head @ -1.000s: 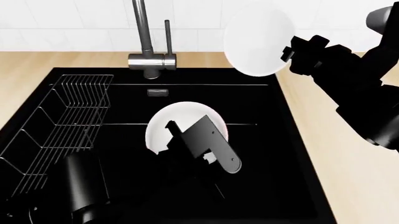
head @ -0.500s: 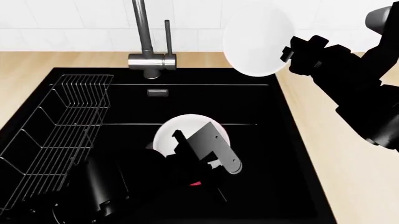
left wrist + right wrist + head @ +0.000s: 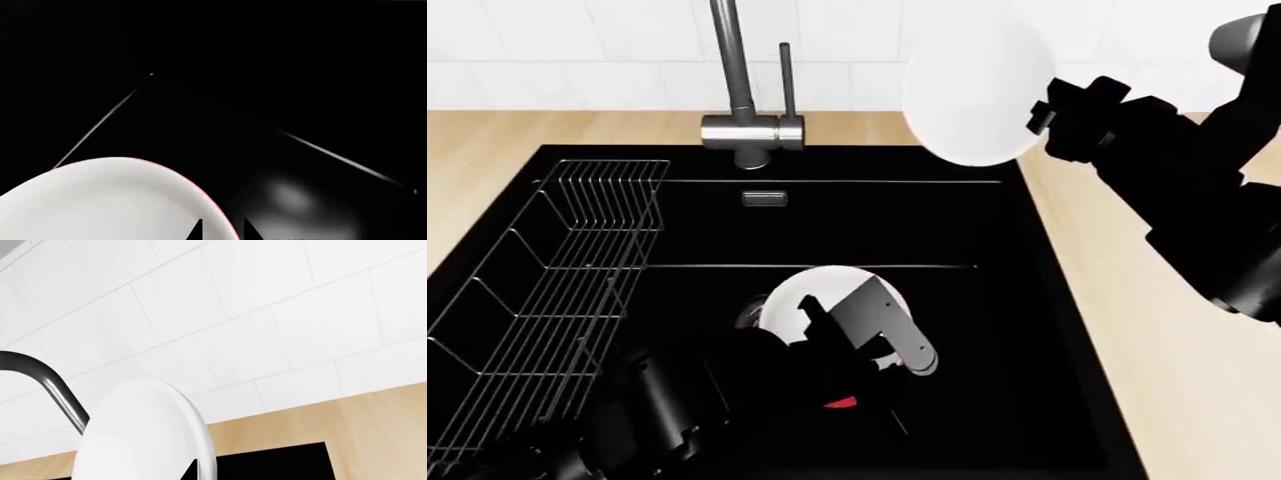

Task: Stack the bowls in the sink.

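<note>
Right pincer (image 3: 1044, 112) is clamped on the white bowl (image 3: 977, 85), held up over the sink's (image 3: 1028, 330) back corner. Left pincer (image 3: 827, 330) grips the red bowl (image 3: 807, 295) low in the basin.

Our two arms are matte black: the left arm (image 3: 681, 410) has rounded cylindrical links and a grey-sheened flat plate; the right arm (image 3: 1201, 190) is blocky, angular.

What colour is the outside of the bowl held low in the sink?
Red, at the bowl edge; head view shows it best.
</note>
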